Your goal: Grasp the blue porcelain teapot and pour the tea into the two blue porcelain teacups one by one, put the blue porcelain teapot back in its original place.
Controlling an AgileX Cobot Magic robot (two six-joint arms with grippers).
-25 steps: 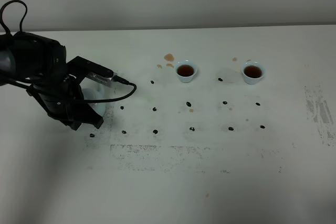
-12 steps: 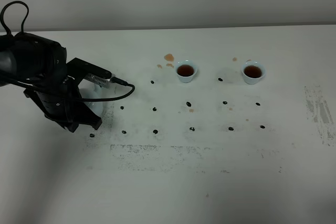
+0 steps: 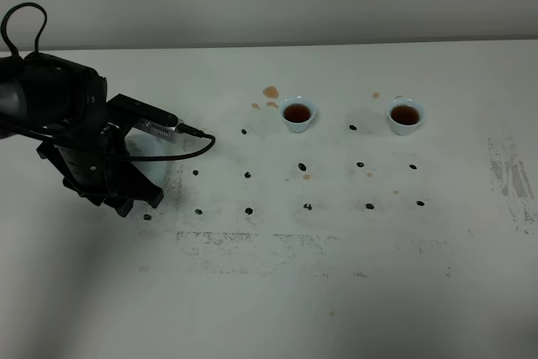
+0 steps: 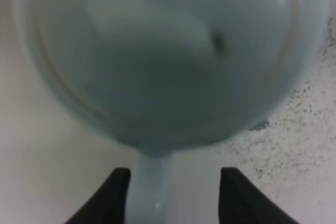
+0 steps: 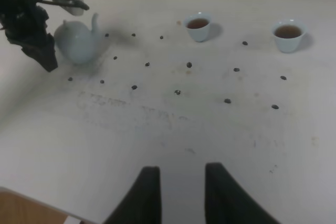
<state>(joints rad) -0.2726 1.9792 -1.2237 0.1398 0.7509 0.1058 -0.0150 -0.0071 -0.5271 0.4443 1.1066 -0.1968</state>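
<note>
Pale-blue teapot [image 5: 77, 39] mostly behind left arm [image 3: 76, 136]

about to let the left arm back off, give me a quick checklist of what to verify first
1. Both cups filled: ok. The near cup and far cup each hold dark tea.
2. Teapot upright on the table: ok in the right wrist view, spout up.
3. Left gripper released: ok. Its jaws stand either side of the handle with gaps showing.
4. Teapot on its original spot: cannot tell from these views.
5. Right gripper clear of the work: ok, open over bare table.
6. Spills: not ok, brown drips lie beside the near cup.
</note>
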